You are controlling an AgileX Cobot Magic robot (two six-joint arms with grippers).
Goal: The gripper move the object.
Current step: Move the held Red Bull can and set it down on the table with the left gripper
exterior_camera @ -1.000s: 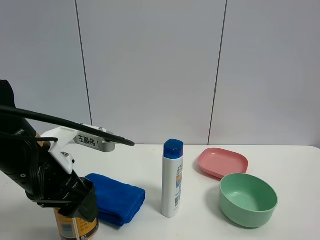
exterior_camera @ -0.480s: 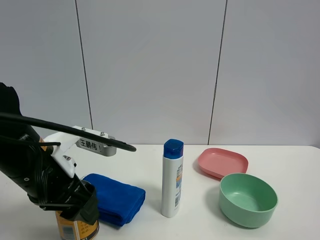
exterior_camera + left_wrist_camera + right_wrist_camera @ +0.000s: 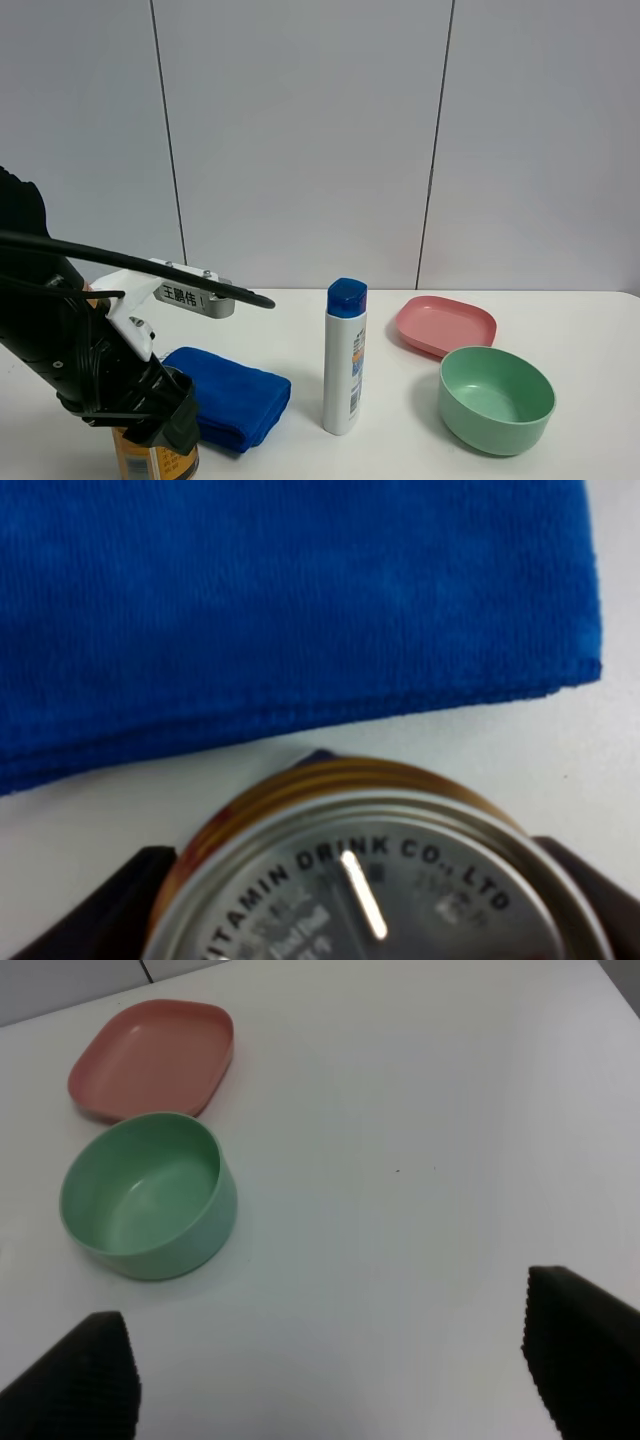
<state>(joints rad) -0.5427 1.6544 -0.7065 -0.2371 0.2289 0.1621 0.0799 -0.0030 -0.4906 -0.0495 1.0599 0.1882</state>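
A: Item one, left gripper (image 3: 160, 425): logged at near left edge of white table (image 3: 580, 330), low over the can. In left wrist view, dark fingers (image 3: 95, 905) seen on either side of can top, flush against rim. Closed on golden-orange can (image 3: 155, 460); contact plain on both sides.

B: Can's position?

A: Upright at front left corner of table, just beside blue cloth (image 3: 235, 395), on cloth's near left side. Whether resting on or lifted off the surface: not determinable, base cut off by the picture's edge. Silver lid (image 3: 375, 890) stamped "VITAMIN DRINK CO., LTD"; gold rim visible round it. Cloth edge (image 3: 300, 610) filled most of the left wrist view beyond the can, with a strip of white table between.

B: Item two?

A: Right gripper (image 3: 330, 1380): spread wide, nothing between the two black fingertips (image 3: 80, 1375), bare tabletop beneath. Not seen in the high view.

B: Remaining stock?

A: White bottle (image 3: 345, 365) with blue cap, upright, mid-table, right of cloth and apart from it. Green bowl (image 3: 495, 400) to right of the bottle. Pink tray (image 3: 445, 325) just behind bowl, close, gap visible in right wrist view. White label tag (image 3: 185, 295) on left arm, black characters printed.
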